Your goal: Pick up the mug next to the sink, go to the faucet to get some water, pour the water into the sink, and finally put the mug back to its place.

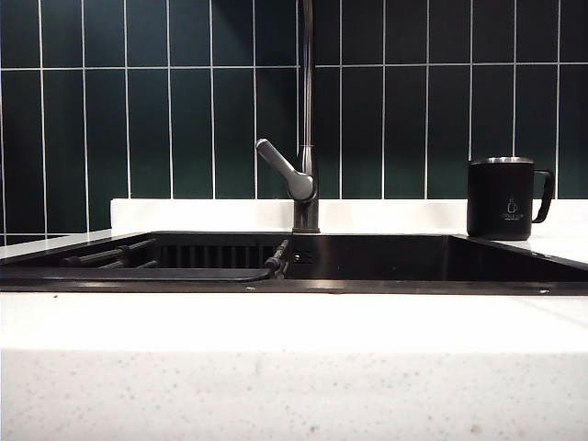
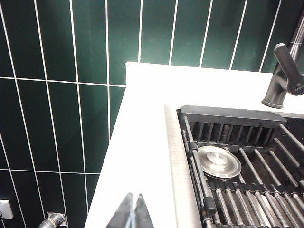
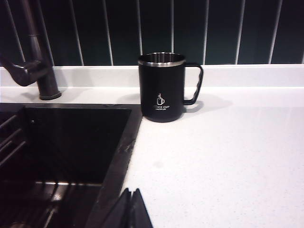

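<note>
- Exterior view shows the mug (image 1: pixel 501 198) standing upright on the white surface (image 1: pixel 294 367) at the far right, just beside the right edge of the sink (image 1: pixel 386 262); neither arm appears in this view.
- The faucet (image 1: pixel 306 119) rises at the middle behind the sink, its lever angled out to the left, well apart from the mug.
- The right end effector (image 3: pixel 132 209) shows only as two dark fingertips pressed together, holding nothing, hovering over the surface at the sink's near right corner.
- From it, the mug (image 3: pixel 162 88) lies straight ahead toward the tiled wall, its long axis vertical and its handle turned to the right, away from the sink.
- The left end effector (image 2: pixel 133 213) is likewise closed and empty, over the surface left of the sink, with a slatted rack (image 2: pixel 237 166) and a round metal lid (image 2: pixel 218 161) in the basin to its right.
- The right arm is plainly the nearer one; I judge it must spread its fingers before reaching forward for the mug.
- The task has not begun: the mug is untouched.
</note>
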### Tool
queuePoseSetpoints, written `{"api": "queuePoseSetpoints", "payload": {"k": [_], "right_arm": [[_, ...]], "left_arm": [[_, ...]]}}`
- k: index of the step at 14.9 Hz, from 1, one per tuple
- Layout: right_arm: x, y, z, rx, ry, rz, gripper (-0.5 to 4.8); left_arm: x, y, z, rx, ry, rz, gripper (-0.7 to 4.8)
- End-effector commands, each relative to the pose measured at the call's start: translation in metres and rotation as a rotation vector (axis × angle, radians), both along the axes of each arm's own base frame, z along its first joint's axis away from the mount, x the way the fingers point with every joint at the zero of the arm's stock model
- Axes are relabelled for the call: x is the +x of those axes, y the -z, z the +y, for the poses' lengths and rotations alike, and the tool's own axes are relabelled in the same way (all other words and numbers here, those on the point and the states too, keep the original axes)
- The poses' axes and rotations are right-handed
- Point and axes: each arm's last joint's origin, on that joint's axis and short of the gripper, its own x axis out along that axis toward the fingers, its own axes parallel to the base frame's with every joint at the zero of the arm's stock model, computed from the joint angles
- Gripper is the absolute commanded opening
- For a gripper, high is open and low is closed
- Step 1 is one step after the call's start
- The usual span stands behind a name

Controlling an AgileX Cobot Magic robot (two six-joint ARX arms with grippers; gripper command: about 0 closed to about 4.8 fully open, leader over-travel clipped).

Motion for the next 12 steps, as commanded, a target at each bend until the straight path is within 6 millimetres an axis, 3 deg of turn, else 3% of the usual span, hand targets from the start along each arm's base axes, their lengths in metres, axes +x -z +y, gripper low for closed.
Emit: {"api": "queuePoseSetpoints", "payload": {"k": [1, 12], "right_arm": [[0.0000, 0.0002, 0.0004, 0.001, 0.000, -0.008, -0.09], [-0.0002, -0.0029, 0.0009, 0.004, -0.008, -0.040, -0.09]], "left_arm": [[-0.0002, -0.0025, 0.0007, -0.002, -0.023, -0.024, -0.06], [-0.0013, -0.0116, 0.0024, -0.016, -0.081, -0.118, -0.05]]}}
